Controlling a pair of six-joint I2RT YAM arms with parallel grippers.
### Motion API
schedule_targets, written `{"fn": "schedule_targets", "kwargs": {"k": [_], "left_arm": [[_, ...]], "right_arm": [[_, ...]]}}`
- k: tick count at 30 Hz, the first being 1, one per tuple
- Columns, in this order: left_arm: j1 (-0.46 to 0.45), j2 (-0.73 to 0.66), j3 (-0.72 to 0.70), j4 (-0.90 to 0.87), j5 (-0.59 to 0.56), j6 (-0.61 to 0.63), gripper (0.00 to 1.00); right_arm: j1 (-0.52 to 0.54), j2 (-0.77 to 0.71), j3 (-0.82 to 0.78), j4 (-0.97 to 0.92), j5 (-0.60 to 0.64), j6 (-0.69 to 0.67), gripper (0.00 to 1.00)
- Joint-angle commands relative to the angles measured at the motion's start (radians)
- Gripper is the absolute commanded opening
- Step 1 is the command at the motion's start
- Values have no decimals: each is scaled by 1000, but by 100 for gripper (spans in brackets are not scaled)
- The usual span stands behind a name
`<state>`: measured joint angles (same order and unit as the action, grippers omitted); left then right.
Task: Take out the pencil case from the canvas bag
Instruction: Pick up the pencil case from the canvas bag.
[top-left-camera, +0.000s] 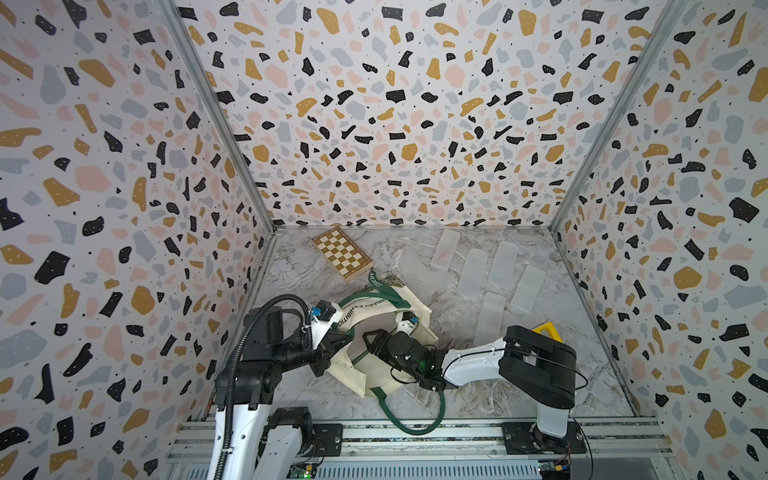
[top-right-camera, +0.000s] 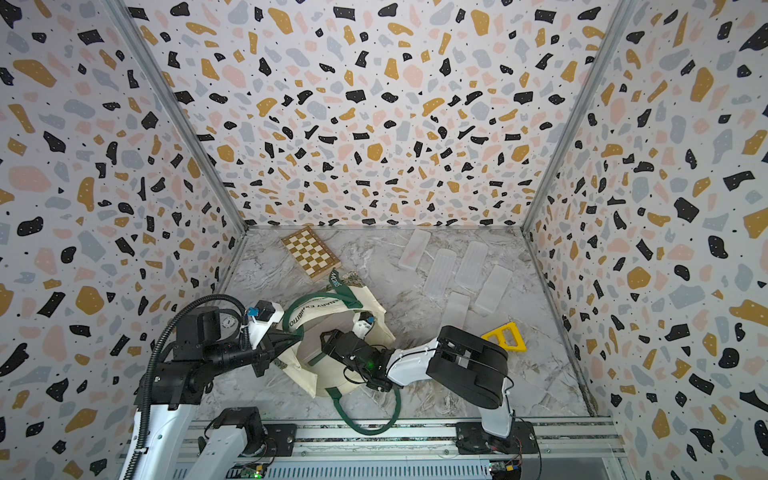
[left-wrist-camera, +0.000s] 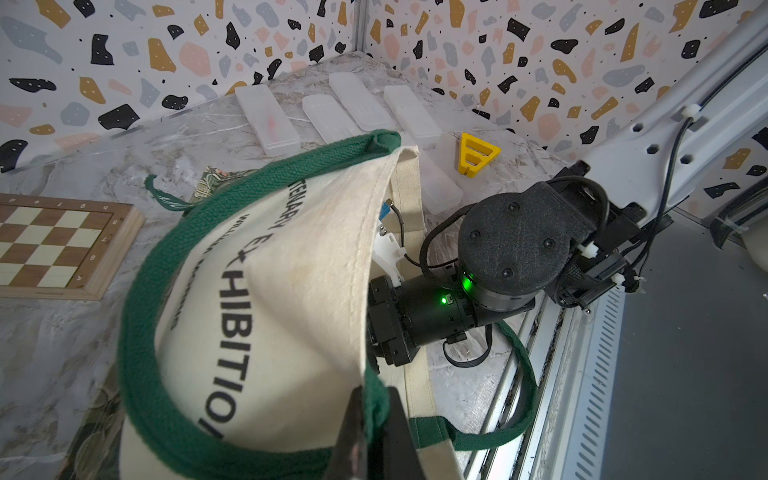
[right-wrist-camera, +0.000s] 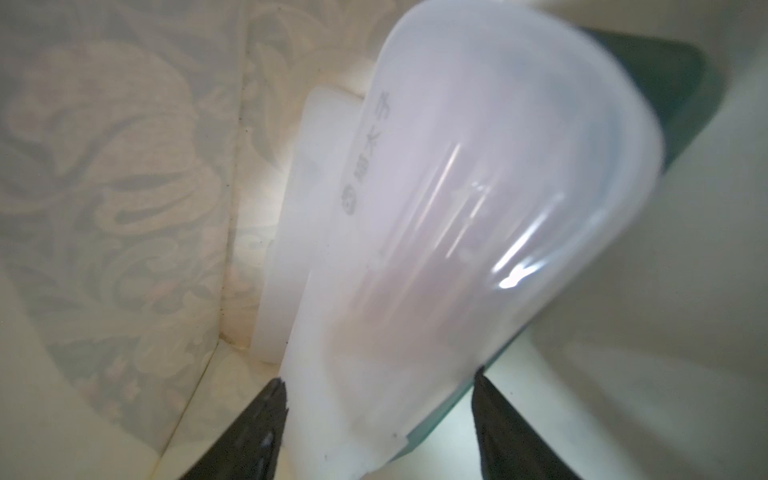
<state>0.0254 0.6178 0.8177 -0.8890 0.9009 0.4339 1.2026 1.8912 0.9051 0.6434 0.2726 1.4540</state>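
Item: cream canvas bag (top-left-camera: 347, 368) with black lettering and a dark green strap handle (left-wrist-camera: 137, 332), lying slumped on the grey marbled table (top-left-camera: 519, 386) toward its near edge, left of centre. Step in hand: reaching in and seizing, with extraction not yet done. Task's thing: the frosted translucent plastic pencil case (right-wrist-camera: 457, 187) sits inside the bag, tilted against the lining and hidden in both top views; a second pale plastic piece (right-wrist-camera: 291, 232) stands just behind it (possibly another case, too blurred to tell). Left gripper (left-wrist-camera: 374, 401): jaws pinched tight on the bag's rim where the green strap is sewn, lifting the mouth into an open arch. Right gripper (right-wrist-camera: 380, 378): reached through that mouth, jaws wide apart and astride the near end of the pencil case, one dark fingertip (right-wrist-camera: 274, 399) at each long edge; whether they press firmly cannot be told. Next move calls for: a secure clamp across the slick case, then a straight draw out through the mouth while the left holds the rim up. Elsewhere: frosted plastic cases (top-left-camera: 473, 272) far right, wooden chessboard (top-left-camera: 342, 252) far left.
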Motion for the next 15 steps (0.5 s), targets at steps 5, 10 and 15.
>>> {"fn": "schedule_targets", "kwargs": {"k": [5, 10, 15], "left_arm": [[2, -3, -7, 32, 42, 9, 0], [2, -3, -11, 32, 43, 11, 0], [2, -2, -9, 32, 43, 11, 0]], "right_arm": [[-26, 46, 47, 19, -20, 18, 64], [-36, 57, 48, 10, -19, 23, 56], [-35, 38, 39, 11, 3, -7, 39]]}}
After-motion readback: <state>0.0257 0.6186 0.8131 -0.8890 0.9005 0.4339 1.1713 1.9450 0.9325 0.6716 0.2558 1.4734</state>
